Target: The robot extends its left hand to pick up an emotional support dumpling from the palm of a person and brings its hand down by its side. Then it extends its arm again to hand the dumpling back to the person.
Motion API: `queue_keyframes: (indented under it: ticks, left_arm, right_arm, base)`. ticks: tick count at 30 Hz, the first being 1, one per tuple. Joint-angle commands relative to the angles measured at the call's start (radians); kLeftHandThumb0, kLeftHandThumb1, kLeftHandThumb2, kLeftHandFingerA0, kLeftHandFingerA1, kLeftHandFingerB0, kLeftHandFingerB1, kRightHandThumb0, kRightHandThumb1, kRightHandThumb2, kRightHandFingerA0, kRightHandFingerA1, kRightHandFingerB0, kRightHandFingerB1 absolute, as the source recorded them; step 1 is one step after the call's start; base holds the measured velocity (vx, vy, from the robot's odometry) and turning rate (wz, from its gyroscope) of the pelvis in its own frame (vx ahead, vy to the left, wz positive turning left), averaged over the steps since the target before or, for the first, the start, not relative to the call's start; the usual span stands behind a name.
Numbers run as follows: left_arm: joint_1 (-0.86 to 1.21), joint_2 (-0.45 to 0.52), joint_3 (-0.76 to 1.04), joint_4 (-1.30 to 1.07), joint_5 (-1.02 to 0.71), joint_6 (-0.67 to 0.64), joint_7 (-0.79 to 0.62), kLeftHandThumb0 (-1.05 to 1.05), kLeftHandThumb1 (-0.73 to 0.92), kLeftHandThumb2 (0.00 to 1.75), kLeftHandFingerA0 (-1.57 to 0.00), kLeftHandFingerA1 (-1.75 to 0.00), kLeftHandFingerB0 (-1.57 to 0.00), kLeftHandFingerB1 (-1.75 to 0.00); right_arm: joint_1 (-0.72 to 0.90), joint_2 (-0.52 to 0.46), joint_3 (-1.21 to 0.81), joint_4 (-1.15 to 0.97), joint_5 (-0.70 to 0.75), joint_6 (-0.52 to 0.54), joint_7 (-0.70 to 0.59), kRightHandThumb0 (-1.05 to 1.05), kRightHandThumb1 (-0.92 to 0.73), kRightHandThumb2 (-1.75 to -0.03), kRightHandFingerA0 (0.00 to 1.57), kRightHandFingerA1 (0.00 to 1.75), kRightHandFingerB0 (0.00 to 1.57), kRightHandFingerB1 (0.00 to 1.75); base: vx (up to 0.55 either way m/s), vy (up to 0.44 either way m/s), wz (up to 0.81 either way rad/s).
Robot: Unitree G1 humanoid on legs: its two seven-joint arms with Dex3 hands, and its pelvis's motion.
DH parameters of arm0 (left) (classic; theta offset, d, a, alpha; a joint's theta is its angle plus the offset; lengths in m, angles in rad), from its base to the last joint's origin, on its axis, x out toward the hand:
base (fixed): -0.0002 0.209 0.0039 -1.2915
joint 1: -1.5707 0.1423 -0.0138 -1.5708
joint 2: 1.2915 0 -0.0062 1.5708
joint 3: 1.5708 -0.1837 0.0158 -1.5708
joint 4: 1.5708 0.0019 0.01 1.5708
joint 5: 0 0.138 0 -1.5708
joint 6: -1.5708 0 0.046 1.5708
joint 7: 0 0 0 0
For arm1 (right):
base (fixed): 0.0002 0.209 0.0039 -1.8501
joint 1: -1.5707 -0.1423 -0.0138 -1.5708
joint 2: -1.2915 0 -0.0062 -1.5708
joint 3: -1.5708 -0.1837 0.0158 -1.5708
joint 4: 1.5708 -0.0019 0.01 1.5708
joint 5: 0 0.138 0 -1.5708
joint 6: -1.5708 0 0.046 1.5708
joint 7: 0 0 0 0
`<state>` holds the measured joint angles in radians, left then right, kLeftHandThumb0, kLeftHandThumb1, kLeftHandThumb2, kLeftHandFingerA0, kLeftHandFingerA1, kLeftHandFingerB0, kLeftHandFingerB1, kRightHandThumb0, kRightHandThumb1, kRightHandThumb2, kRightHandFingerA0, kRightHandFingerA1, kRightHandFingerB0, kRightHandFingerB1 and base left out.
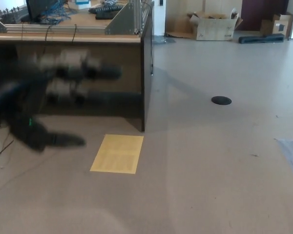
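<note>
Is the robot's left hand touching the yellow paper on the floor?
Cannot tell. In the head view the left hand is a motion-blurred dark streak left of the yellow paper; its height above the floor is unclear.

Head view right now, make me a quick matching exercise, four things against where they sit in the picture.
Things:
1. robot hand
2. yellow sheet
3. black floor disc
4. cardboard box

Places:
A. top, right of centre, by the far wall
B. far left, motion-blurred
C. on the floor, right of centre
D. on the floor, just below the desk's corner

Pairs: 1-B, 2-D, 3-C, 4-A
</note>
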<state>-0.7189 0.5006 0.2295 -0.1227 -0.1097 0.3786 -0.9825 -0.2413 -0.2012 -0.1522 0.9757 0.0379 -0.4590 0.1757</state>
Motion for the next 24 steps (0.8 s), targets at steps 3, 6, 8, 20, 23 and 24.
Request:
queue_keyframes:
  ticks: [3, 6, 8, 20, 23, 24]
  left_arm:
    - [0.789, -0.236, 0.210, 0.341, 0.137, -0.656, 0.425, -0.54, 0.52, 0.56, -0.42, -0.41, -0.30, -0.33]
    - [0.817, -0.256, 0.194, 0.490, 0.211, -0.785, 0.596, -0.50, 0.54, 0.56, -0.41, -0.40, -0.30, -0.32]
    - [0.831, -0.249, 0.172, 0.563, 0.259, -0.835, 0.696, -0.47, 0.54, 0.57, -0.38, -0.40, -0.31, -0.32]
    - [0.860, -0.257, 0.182, 0.618, 0.202, -0.790, 0.720, -0.49, 0.55, 0.56, -0.39, -0.40, -0.32, -0.32]
    - [0.853, -0.255, 0.174, 0.627, 0.202, -0.780, 0.731, -0.44, 0.55, 0.57, -0.40, -0.41, -0.32, -0.34]
    - [0.844, -0.257, 0.171, 0.625, 0.198, -0.761, 0.737, -0.42, 0.53, 0.56, -0.40, -0.40, -0.33, -0.34]
  right_arm:
    - [0.074, 0.001, -0.005, 0.011, 0.008, -0.017, 0.005, -0.59, -0.50, -0.82, 0.58, 0.57, 0.32, 0.45]
    - [0.084, 0.007, -0.005, 0.009, 0.010, -0.017, 0.007, -0.58, -0.50, -0.82, 0.58, 0.57, 0.32, 0.45]
    - [0.083, 0.007, -0.008, 0.017, 0.014, -0.022, 0.015, -0.58, -0.50, -0.82, 0.58, 0.57, 0.33, 0.45]
    - [0.099, 0.008, -0.013, 0.011, 0.020, -0.030, 0.015, -0.54, -0.61, -0.59, 0.64, 0.46, 0.39, 0.33]
    - [0.114, 0.006, -0.010, -0.001, 0.013, -0.029, 0.006, -0.54, -0.61, -0.59, 0.64, 0.46, 0.39, 0.33]
    - [0.109, 0.006, -0.015, 0.002, 0.020, -0.033, 0.010, -0.53, -0.60, -0.59, 0.64, 0.46, 0.40, 0.33]
  base:
    - [0.00, 0.000, 0.00]
    - [0.00, 0.000, 0.00]
    - [0.00, 0.000, 0.00]
    - [0.00, 0.000, 0.00]
    - [0.00, 0.000, 0.00]
    - [0.00, 0.000, 0.00]
